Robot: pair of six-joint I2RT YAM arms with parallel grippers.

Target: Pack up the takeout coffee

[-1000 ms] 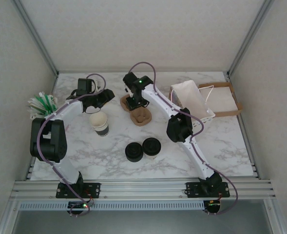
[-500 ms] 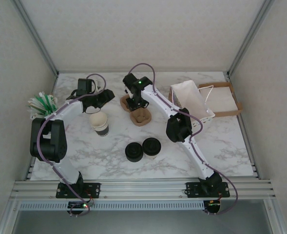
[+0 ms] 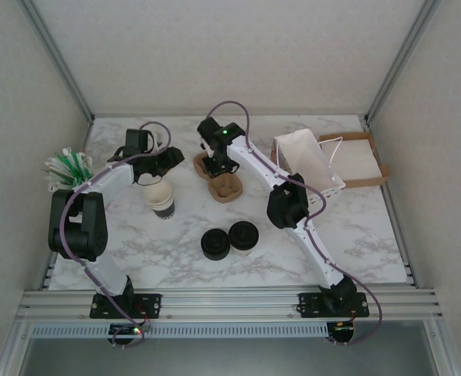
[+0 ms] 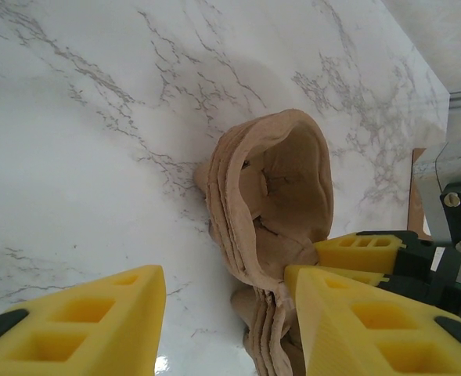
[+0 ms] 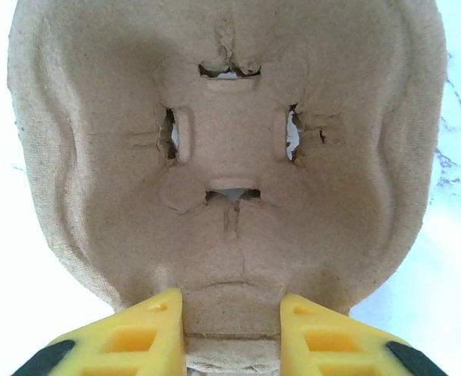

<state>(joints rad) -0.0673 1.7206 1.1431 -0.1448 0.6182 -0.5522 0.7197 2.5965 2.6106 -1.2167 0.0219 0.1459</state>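
takeout coffee (image 3: 243, 235) sits lidded, untouched, at the near middle of the bench (image 3: 355, 227). farther back, the pulp carrier (image 3: 225, 186) has slid slightly left, right pincer (image 5: 232, 313) closing on its rim, so it's carrier first, apparently. left pincer (image 4: 230, 290) hangs wide open, empty, alongside.

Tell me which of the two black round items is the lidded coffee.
The right one, the takeout coffee: cup wall shows beneath its lid. The lid pile beside it is all black.
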